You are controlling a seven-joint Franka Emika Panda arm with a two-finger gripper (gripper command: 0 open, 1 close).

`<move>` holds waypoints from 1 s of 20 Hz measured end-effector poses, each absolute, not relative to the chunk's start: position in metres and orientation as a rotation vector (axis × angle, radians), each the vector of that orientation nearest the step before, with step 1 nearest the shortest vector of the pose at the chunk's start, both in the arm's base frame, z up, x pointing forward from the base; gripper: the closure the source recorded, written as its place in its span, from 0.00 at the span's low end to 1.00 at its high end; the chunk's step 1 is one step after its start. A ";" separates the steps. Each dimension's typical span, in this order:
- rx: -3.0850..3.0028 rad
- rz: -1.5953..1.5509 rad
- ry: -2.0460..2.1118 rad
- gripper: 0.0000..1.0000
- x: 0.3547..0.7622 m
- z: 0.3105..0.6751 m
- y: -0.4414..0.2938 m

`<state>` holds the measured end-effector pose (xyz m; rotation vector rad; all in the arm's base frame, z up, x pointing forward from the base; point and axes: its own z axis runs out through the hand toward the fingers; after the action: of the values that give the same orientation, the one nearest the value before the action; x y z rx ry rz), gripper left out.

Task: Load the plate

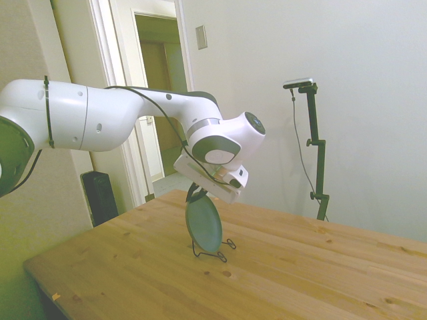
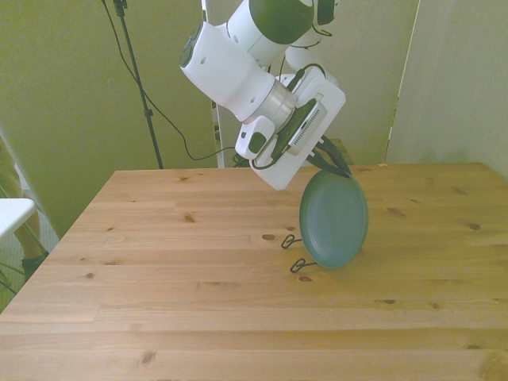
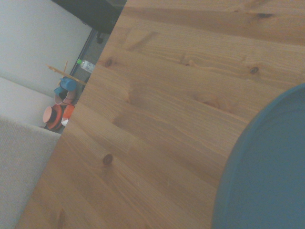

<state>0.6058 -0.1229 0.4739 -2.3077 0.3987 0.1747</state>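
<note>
Directly under tool [image 2: 324,161]: plate [image 2: 335,219] upright on edge, top rim gripped by tool.

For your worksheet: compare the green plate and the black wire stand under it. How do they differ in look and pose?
The plate is a solid teal-green disc; the wire stand is thin black wire with looped feet. The plate stands on edge, nearly upright, its top at the gripper; the stand lies low on the table. The plate is far larger. Both sit at the same spot.
</note>
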 end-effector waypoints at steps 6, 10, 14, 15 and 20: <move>-2.304 0.187 0.409 0.00 0.605 0.469 -0.122; -2.304 0.186 0.414 0.00 0.604 0.467 -0.123; -2.312 0.169 0.431 0.00 0.600 0.478 -0.127; -2.319 0.164 0.445 0.00 0.596 0.487 -0.131; -2.453 0.041 0.579 0.00 0.554 0.565 -0.162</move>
<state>0.5543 -0.1619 0.5654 -2.4534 0.5786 0.0405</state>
